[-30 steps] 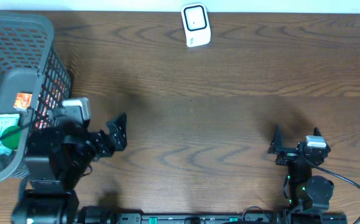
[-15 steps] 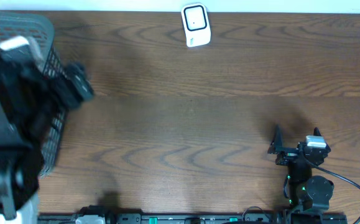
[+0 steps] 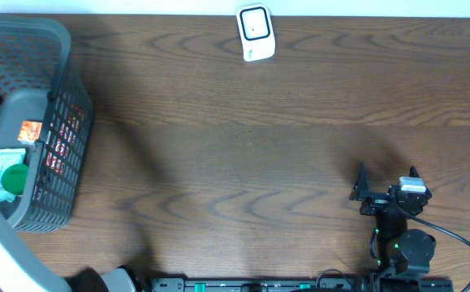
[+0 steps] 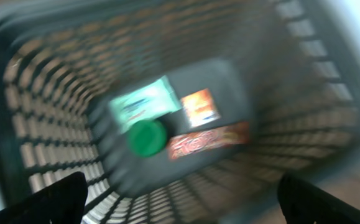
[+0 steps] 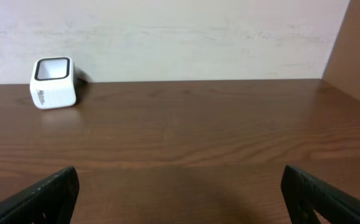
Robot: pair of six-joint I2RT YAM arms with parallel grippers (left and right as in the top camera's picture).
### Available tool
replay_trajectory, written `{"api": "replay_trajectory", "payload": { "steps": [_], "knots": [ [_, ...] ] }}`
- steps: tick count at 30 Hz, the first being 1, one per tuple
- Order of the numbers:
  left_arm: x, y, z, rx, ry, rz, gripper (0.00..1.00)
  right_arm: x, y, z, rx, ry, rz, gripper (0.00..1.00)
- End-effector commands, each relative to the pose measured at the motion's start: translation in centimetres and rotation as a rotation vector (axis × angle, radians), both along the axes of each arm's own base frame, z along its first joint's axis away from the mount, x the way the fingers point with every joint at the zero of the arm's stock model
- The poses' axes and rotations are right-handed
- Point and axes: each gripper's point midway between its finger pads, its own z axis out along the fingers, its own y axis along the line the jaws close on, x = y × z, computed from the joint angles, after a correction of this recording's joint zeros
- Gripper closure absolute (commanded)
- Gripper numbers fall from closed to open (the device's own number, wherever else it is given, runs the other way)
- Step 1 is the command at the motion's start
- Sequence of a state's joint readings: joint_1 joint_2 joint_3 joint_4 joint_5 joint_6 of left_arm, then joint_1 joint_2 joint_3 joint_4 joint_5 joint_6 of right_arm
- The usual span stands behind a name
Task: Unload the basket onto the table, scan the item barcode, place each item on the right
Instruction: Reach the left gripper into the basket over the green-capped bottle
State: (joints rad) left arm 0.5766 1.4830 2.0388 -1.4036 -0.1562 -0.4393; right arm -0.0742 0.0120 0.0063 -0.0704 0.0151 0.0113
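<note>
One gray basket (image 3: 71,130) at the left of the overhead view. Four things show inside it: one green lid (image 4: 146,137), one pale packet (image 4: 143,104), one orange pack (image 4: 199,107) and one red pack (image 4: 209,140). One white scanner (image 3: 256,32) at the top middle.

The broad middle of the desk (image 3: 243,146) lay as bare wood, open to passage between the mesh basket (image 3: 32,32) at the left edge, the white scanner (image 3: 256,33) at the far edge and the right claw (image 3: 387,173), spread wide near the front right. The basket's tall walls barred any sideways reach, leaving only its open top, where the left claw (image 4: 183,202) hung with jaws wide over a green lid (image 4: 146,137) and flat packets (image 4: 208,139) crowded on its floor.
</note>
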Motion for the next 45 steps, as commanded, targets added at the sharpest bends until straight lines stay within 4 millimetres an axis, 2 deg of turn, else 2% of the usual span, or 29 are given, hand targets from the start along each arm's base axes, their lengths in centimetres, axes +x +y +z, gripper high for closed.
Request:
{"api": "replay_trajectory", "payload": {
  "steps": [1,12,18,22,30,36,45],
  "knots": [
    [-0.4,2.2,-3.6,-0.090,0.111,0.095,0.02,0.0,0.1,0.0,0.002,-0.002,0.001,0.01],
    [0.4,3.2,-12.8,-0.243,0.355,0.091,0.02,0.0,0.1,0.0,0.002,-0.002,0.001,0.01],
    [0.3,3.3,-16.6,-0.256,0.426,0.020,0.02,0.0,0.1,0.0,0.002,-0.002,0.001,0.01],
    [0.3,4.2,-18.2,-0.238,0.449,-0.038,0.02,0.0,0.1,0.0,0.002,-0.002,0.001,0.01],
    [0.4,6.6,-19.1,-0.197,0.431,-0.108,0.02,0.0,0.1,0.0,0.002,-0.002,0.001,0.01],
    [-0.1,6.4,-21.4,-0.286,0.423,-0.131,0.02,0.0,0.1,0.0,0.002,-0.002,0.001,0.01],
    [-0.2,6.1,-26.1,-0.403,0.495,-0.114,0.02,0.0,0.1,0.0,0.002,-0.002,0.001,0.01]
  ]
}}
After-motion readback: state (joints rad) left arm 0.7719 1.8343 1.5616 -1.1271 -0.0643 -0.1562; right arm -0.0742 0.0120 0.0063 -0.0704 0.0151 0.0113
